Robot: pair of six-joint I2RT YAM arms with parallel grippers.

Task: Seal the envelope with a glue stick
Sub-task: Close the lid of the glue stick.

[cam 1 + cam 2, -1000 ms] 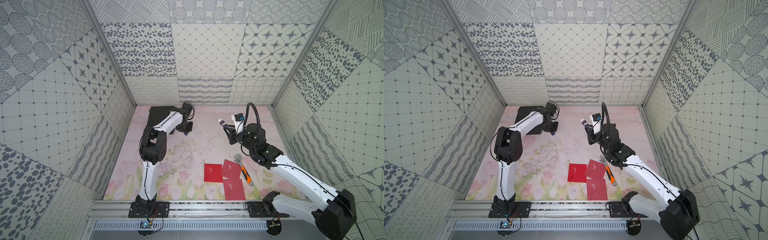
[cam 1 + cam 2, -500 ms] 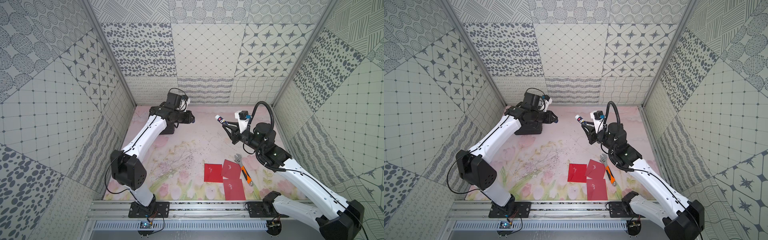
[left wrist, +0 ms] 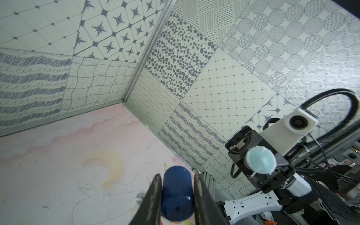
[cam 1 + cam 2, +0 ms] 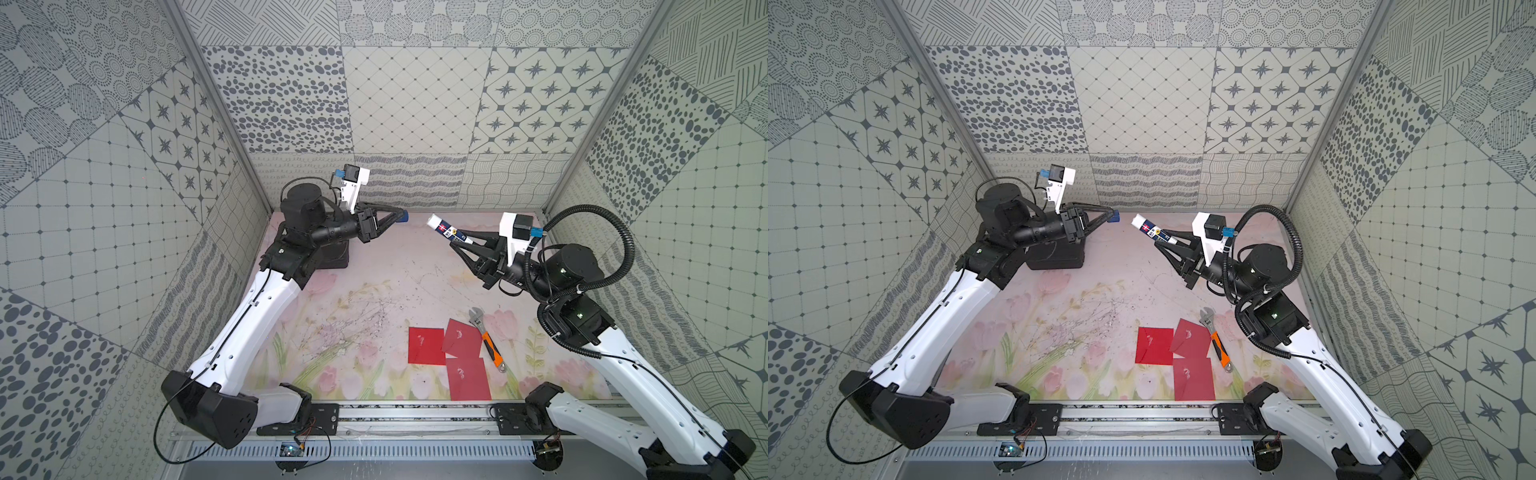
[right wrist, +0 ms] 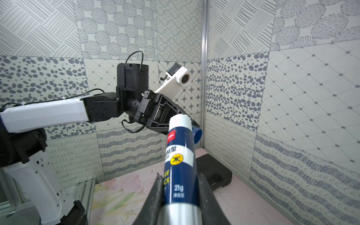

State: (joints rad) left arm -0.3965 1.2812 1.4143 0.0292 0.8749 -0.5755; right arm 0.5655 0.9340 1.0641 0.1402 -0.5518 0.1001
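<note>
So the glue stick (image 4: 448,229) is up in the air over the far end of the table (image 4: 374,266). It's tilted, with its bare white mouth aimed across at the other arm. In both top views we can see the dark blue cap (image 4: 402,215) is still off, with a small gap between the two. The right gripper (image 4: 462,240) pinches the stick low on its barrel. In the right wrist view its fingers (image 5: 155,196) clamp either side of the blue label, and most of the glue stick (image 5: 180,153) pokes out past the tips. The left gripper (image 4: 397,215) does the same to the cap (image 3: 177,191), fingers (image 3: 154,191) pressed on both sides and the rounded end sticking out. We'd call this the start of the recapping step, with the cap just picked up off the table. The left wrist view looks straight at the pale blue glue in the mouth, though we can't tell how far it's wound out. Next, we reckon, the two hands have to come together and put the cap back on the stick. We can't tell which of the three red envelopes near the front rail is the one to seal, or whether any flap is open. The orange-handled wrench (image 4: 487,338) lies right along their edge.
</note>
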